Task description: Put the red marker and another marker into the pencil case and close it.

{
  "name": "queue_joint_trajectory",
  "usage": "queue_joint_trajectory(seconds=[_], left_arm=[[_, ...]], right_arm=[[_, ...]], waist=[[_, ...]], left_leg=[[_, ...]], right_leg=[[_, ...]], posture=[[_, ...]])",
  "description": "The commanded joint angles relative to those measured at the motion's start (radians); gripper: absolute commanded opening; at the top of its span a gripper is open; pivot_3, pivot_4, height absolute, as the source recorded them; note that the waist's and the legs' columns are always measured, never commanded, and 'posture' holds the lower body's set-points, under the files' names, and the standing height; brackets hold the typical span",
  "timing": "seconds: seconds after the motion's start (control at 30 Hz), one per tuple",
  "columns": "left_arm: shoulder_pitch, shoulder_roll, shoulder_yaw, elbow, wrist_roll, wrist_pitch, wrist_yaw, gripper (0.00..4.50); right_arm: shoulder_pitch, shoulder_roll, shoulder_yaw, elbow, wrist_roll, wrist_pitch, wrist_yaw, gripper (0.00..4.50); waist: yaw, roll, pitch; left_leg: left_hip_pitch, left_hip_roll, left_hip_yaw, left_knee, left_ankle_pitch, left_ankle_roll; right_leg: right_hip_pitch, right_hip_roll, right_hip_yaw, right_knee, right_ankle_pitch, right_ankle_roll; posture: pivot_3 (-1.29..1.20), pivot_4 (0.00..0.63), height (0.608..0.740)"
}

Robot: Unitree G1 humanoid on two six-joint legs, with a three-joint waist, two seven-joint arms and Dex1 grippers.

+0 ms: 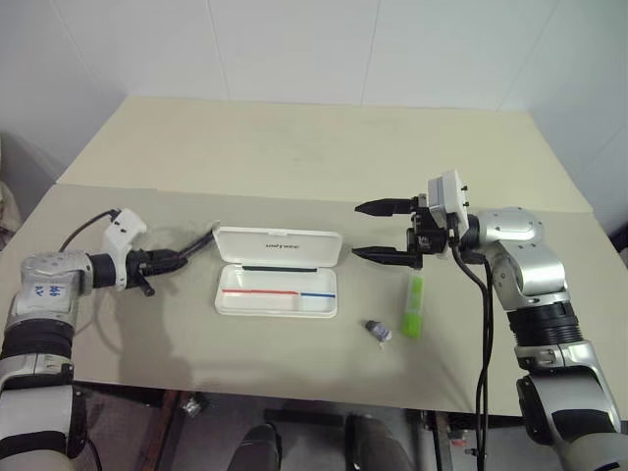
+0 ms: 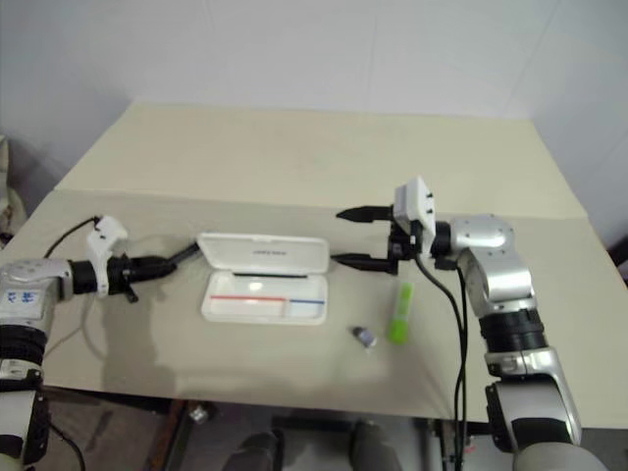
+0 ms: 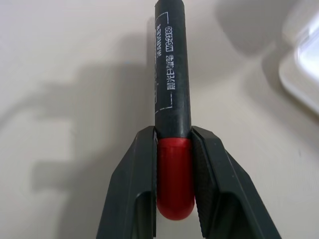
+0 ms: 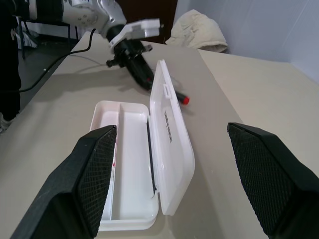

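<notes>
We see the left claw (image 3: 174,174) clenched on the slim black-barrelled red marker's (image 3: 172,74) smooth, slippery red end; the right claw (image 1: 388,231) hangs released at centre-right above the table (image 1: 294,147).

Beige table (image 1: 324,157), white wall (image 1: 294,44)

Red marker (image 3: 173,94), black barrel, red end pinched between my left fingers (image 3: 134,189), tip at the open white pencil case (image 1: 278,285). Case lid up, red-blue stripe inside. Stubby green marker (image 1: 414,305) flat on table, right of case.
</notes>
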Motion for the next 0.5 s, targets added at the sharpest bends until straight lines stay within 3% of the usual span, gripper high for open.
queue_joint_trajectory(seconds=[0.03,0.27,0.5], left_arm=[[-0.030,0.041,0.061,-0.115,-0.049,0.041,0.013,0.58],[-0.137,0.051,0.077,-0.336,-0.109,0.145,0.026,0.58],[-0.292,0.024,-0.008,-0.467,-0.127,0.204,-0.015,0.58]], right_arm=[[-0.015,0.007,-0.020,-0.001,0.029,-0.023,0.023,4.50],[0.001,0.001,-0.046,-0.001,0.084,-0.026,0.081,4.50],[0.034,-0.039,-0.065,0.018,0.138,-0.010,0.181,4.50]], waist=[[0.000,0.000,0.000],[0.001,-0.001,0.001],[0.001,-0.002,0.001]], left_leg=[[-0.004,0.000,0.000,0.000,0.000,0.000],[-0.010,0.000,0.000,0.001,0.000,-0.001],[-0.010,0.000,0.000,0.003,0.000,-0.001]], right_leg=[[-0.005,0.000,0.000,0.002,0.000,0.000],[-0.010,0.000,0.000,0.001,-0.001,0.000],[-0.009,0.000,0.000,0.002,0.000,0.000]], posture=[[0.00,0.150,0.740],[0.00,0.150,0.740],[0.00,0.150,0.740]])
